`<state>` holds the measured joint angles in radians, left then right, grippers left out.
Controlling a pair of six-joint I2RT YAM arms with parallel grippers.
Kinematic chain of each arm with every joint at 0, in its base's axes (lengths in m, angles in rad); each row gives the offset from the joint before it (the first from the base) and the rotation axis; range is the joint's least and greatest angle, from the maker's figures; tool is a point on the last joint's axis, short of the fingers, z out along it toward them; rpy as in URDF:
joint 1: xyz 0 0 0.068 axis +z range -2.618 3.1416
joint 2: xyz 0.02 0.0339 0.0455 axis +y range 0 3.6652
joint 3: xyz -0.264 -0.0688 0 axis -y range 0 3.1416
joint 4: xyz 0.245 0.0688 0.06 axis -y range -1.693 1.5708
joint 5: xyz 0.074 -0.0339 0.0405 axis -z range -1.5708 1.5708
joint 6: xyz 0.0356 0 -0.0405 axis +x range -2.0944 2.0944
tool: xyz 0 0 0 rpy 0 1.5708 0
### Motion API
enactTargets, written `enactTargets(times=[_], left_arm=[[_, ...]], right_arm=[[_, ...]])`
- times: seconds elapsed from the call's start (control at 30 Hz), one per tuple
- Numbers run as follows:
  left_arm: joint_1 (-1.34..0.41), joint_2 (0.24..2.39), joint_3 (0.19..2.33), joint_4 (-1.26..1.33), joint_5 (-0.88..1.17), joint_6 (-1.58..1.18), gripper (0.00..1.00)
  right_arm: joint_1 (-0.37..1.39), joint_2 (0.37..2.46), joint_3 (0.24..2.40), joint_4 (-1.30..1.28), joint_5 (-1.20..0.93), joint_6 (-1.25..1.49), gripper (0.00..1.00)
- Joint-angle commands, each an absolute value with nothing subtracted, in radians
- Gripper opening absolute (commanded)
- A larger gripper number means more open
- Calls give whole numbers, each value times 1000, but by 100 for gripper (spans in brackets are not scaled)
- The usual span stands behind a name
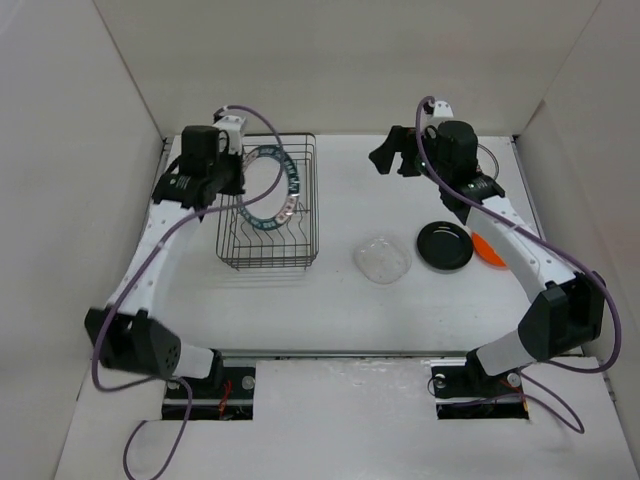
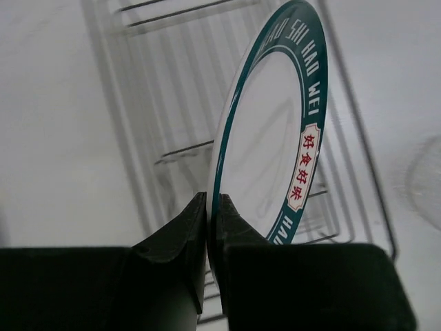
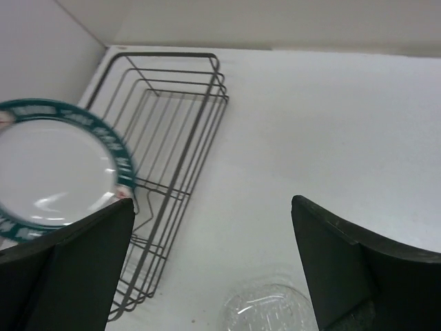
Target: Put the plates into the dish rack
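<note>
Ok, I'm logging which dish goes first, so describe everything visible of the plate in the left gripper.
The plate is round, glossy white, with a teal rim band bearing white lettering and a panel of red characters. It is held steeply tilted, its rim pinched by the shut left gripper, over the dish rack. Whether it touches the wires cannot be told.

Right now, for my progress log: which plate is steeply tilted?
The white plate with the teal lettered rim, pinched at a steep tilt over the dish rack by the left gripper. The clear plate, black plate and orange plate lie flat.
</note>
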<state>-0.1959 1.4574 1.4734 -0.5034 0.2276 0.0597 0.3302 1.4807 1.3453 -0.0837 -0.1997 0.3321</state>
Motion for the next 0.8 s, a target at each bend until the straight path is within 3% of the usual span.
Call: enactTargets(times=[0.0,0.1,0.33,0.77], left_arm=[[-199,1217,1401,-462,-249,106,0],[-190,1129,1347,-503,-387,121,0],[-190,1113,1252,-537,-478,110,0],[-181,1281,1310,-557,-367,35,0]], right_arm=[[363,1445,1367,-178,11,308,100],[376,1445,1356,-192,21,308,100],[408,1473,1347,-201,21,308,100],[417,1473,1338,-219,52,318,100]])
